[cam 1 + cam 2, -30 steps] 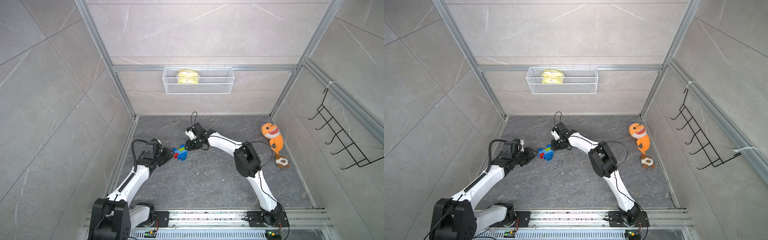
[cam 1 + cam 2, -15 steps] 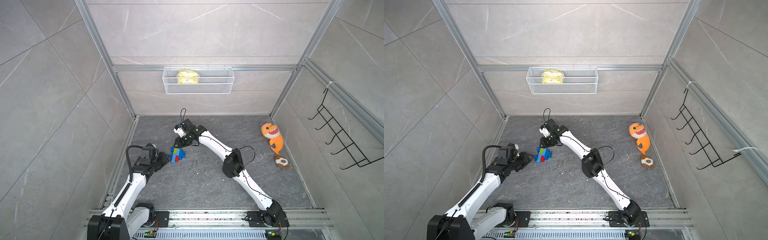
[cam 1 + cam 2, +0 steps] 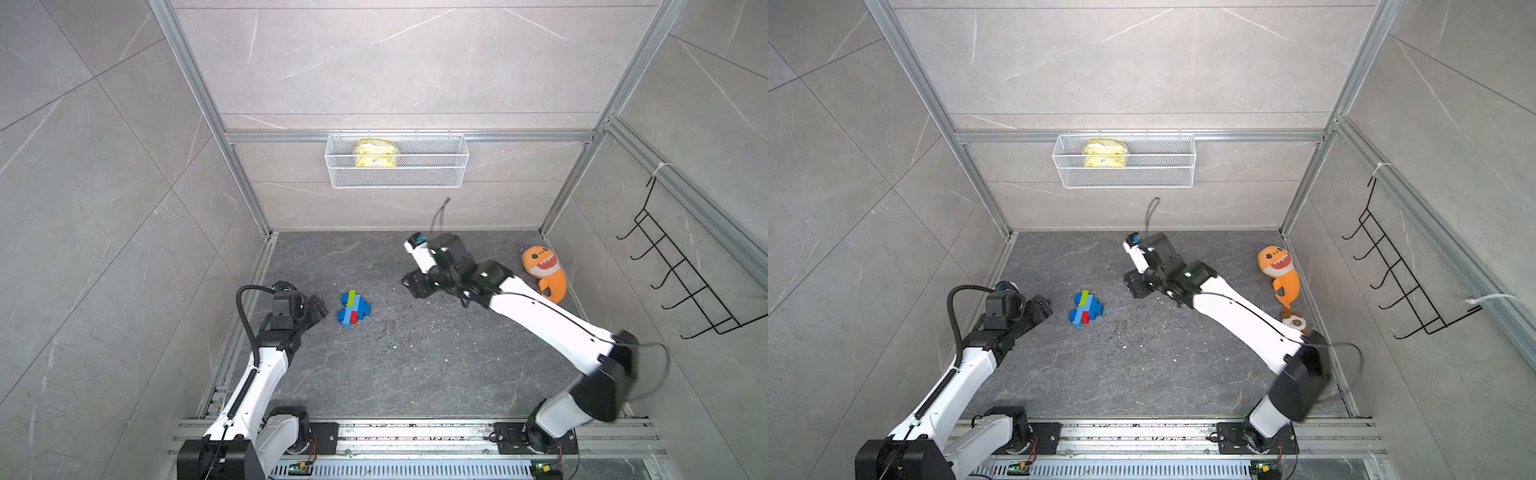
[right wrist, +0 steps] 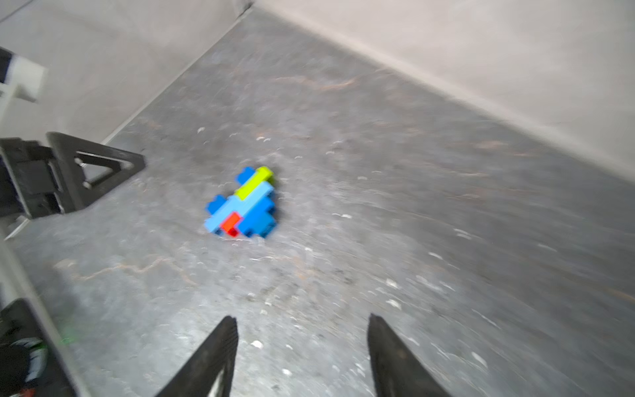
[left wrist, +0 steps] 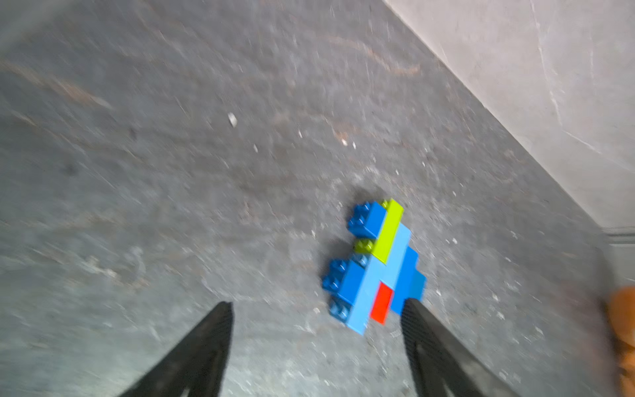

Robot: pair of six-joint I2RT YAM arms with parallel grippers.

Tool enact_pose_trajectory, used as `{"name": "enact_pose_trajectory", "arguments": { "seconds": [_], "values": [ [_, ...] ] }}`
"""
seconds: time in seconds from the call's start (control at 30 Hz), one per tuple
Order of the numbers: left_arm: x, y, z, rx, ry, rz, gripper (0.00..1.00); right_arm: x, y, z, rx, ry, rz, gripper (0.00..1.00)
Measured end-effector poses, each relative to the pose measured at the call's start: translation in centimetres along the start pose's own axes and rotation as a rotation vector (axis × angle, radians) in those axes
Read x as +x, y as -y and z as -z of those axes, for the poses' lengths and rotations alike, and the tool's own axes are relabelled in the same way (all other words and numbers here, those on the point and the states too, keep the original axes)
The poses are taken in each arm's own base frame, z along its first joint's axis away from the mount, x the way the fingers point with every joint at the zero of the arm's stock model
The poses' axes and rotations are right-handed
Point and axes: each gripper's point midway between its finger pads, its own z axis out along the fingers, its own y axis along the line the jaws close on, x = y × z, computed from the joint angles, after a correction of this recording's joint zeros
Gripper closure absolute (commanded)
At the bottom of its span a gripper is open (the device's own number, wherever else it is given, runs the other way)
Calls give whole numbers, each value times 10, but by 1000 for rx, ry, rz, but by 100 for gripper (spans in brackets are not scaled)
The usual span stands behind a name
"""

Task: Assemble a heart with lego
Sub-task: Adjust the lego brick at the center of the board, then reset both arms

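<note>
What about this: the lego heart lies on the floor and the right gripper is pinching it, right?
Not quite. The heart lies on the floor, but the right gripper is open and well apart from it, as the right wrist view shows.

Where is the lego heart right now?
In both top views the heart lies loose on the floor, close beside the left gripper, with the right gripper farther off on its other side.
</note>
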Motion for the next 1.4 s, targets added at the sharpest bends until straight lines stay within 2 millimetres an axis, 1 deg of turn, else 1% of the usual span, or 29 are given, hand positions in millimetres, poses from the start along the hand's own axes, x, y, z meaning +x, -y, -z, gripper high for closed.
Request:
{"name": "enact_pose_trajectory", "arguments": {
  "seconds": [0.03, 0.1, 0.17, 0.2, 0.23, 0.27, 0.37, 0.43, 0.47, 0.53, 0.6, 0.67, 0.7, 0.77, 0.87, 0.93, 1.0, 1.03, 1.07, 1.17, 1.2, 1.27, 1.3, 1.33, 1.4],
  "values": [
    [-6, -4, 1, -21, 32, -4, 1, 8, 19, 12, 62, 23, -7, 29],
    [-19, -11, 3, -65, 94, -10, 0, 27, 58, 27, 190, 38, -38, 27],
    [-29, -19, 4, -109, 152, -14, 0, 56, 100, 33, 341, 26, -72, 24],
    [-32, -22, 4, -127, 173, -15, 1, 70, 115, 34, 410, 25, -78, 23],
    [-35, -28, 3, -156, 198, -14, 1, 88, 130, 34, 489, 14, -75, 22],
    [-36, -35, 3, -187, 215, -12, 0, 107, 142, 33, 557, 2, -68, 21],
    [-33, -51, -2, -252, 254, -38, 1, 152, 167, 28, 704, -32, -63, 19],
    [-27, -58, -8, -263, 266, -86, 1, 169, 183, 27, 779, -36, -79, 19],
    [-23, -61, -12, -262, 273, -118, 0, 173, 192, 26, 814, -28, -90, 19],
    [-15, -66, -20, -254, 292, -183, 1, 177, 205, 21, 862, 6, -106, 19],
    [-5, -71, -29, -250, 295, -249, 0, 181, 213, 13, 891, 48, -103, 19],
    [6, -76, -38, -252, 280, -313, 0, 192, 216, 4, 900, 89, -87, 18],
    [9, -75, -42, -241, 279, -333, 0, 198, 216, 0, 895, 106, -79, 19],
    [10, -70, -50, -214, 284, -377, 0, 215, 216, -7, 879, 120, -62, 19],
    [6, -57, -61, -154, 299, -440, 0, 221, 215, -11, 858, 166, -56, 18],
    [6, -50, -72, -123, 308, -472, 0, 216, 217, -9, 834, 215, -68, 19],
    [13, -49, -86, -108, 279, -502, 0, 208, 223, -6, 809, 262, -92, 19],
    [17, -50, -90, -104, 255, -511, 0, 205, 227, -5, 791, 281, -106, 20],
    [17, -50, -92, -100, 251, -515, 0, 204, 231, -4, 770, 296, -122, 19],
    [2, -42, -93, -89, 283, -513, 0, 204, 246, -7, 714, 315, -171, 19],
    [-2, -40, -92, -86, 296, -511, 0, 205, 248, -9, 695, 306, -184, 19],
    [-7, -38, -92, -86, 308, -508, 0, 200, 248, -11, 658, 324, -193, 18],
    [-8, -38, -92, -86, 309, -507, 0, 198, 246, -13, 638, 327, -194, 4],
    [-8, -38, -92, -86, 309, -508, 0, 198, 244, -15, 620, 329, -193, 0],
    [-7, -38, -92, -86, 308, -508, 0, 197, 241, -17, 595, 333, -201, 1]
  ]
}}
